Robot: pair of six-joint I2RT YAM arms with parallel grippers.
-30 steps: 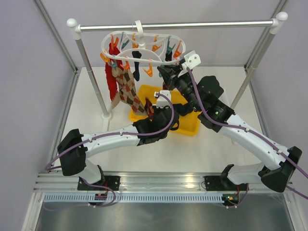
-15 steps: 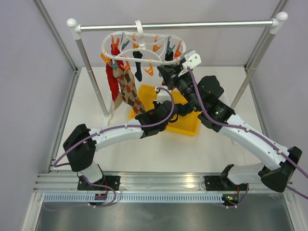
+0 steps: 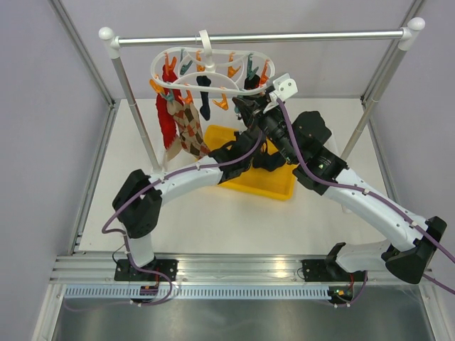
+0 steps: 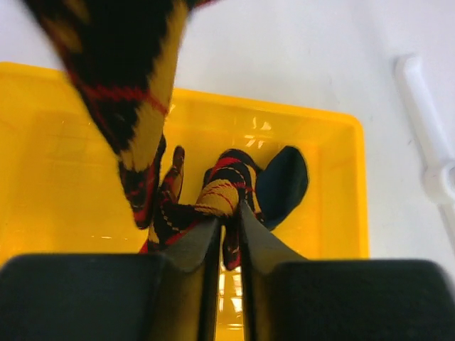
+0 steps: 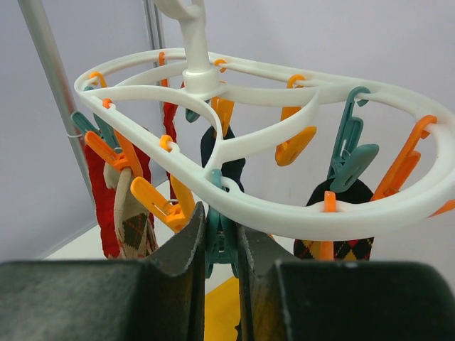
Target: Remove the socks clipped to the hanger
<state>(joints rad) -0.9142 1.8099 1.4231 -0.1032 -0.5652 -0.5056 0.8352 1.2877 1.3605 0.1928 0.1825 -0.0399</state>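
The white oval hanger (image 3: 206, 77) (image 5: 234, 192) hangs by its hook from the silver rail. A red sock (image 3: 165, 121) and a beige argyle sock (image 3: 187, 128) (image 5: 135, 227) are clipped at its left, a dark sock (image 3: 205, 99) in the middle and a black argyle sock (image 5: 341, 245) at its right. My right gripper (image 3: 242, 106) (image 5: 219, 213) is shut on a teal peg (image 5: 222, 238) under the front ring. My left gripper (image 3: 264, 159) (image 4: 227, 213) is low over the yellow bin (image 4: 334, 213). Its jaws stand a narrow slit apart, with a dark red-and-yellow sock (image 4: 213, 192) at the tips. Whether they pinch it does not show.
The silver rail (image 3: 263, 37) rests on two white posts, and the left post's foot (image 3: 158, 170) stands beside the bin. A dark argyle sock (image 4: 128, 85) hangs across the upper left of the left wrist view. Grey walls close in both sides.
My left arm has stretched forward, from over the bin's middle to a little farther back over it, under the right arm. The right arm has stayed at the hanger.
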